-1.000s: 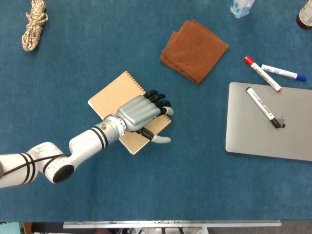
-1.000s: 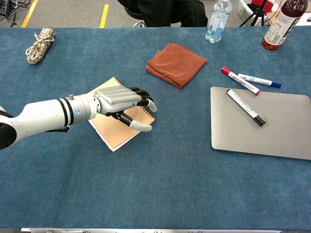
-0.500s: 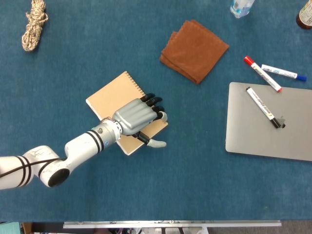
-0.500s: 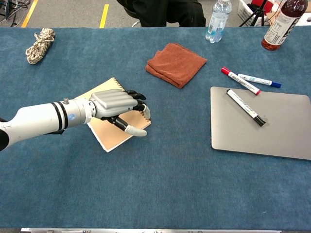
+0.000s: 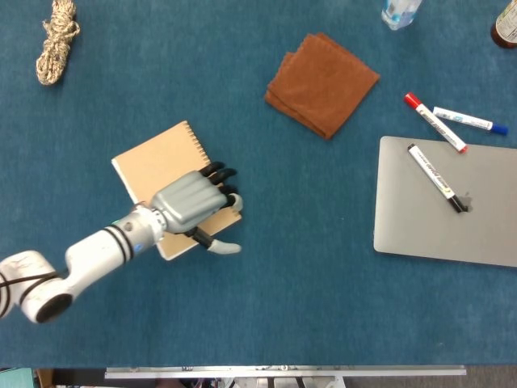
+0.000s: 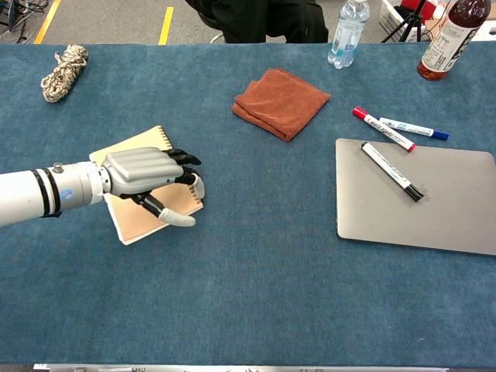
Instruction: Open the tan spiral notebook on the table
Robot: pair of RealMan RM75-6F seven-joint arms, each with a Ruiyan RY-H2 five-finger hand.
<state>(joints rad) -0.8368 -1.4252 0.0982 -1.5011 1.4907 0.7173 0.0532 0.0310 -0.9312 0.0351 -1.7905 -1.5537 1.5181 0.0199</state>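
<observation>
The tan spiral notebook [image 5: 153,162] lies closed on the blue table, left of centre, its wire spine along the right edge. My left hand [image 5: 190,202] lies palm down on its lower right part, fingers bent down over the right edge with the dark fingertips at the spine. The thumb sticks out over the cloth just past the notebook's near edge. The chest view shows the same: the left hand [image 6: 143,170] presses on the notebook [image 6: 128,147] and hides most of the cover. The right hand does not show in either view.
A folded brown cloth [image 5: 321,82] lies at the back centre. A grey closed laptop [image 5: 428,218] with a black marker [image 5: 439,178] on it sits at the right, red and blue markers [image 5: 434,121] behind it. A coiled rope [image 5: 55,40] is far left. Bottles [image 6: 347,32] stand along the back edge.
The left hand has drawn back to the left and toward me, and the notebook has slid along under it, staying closed.
</observation>
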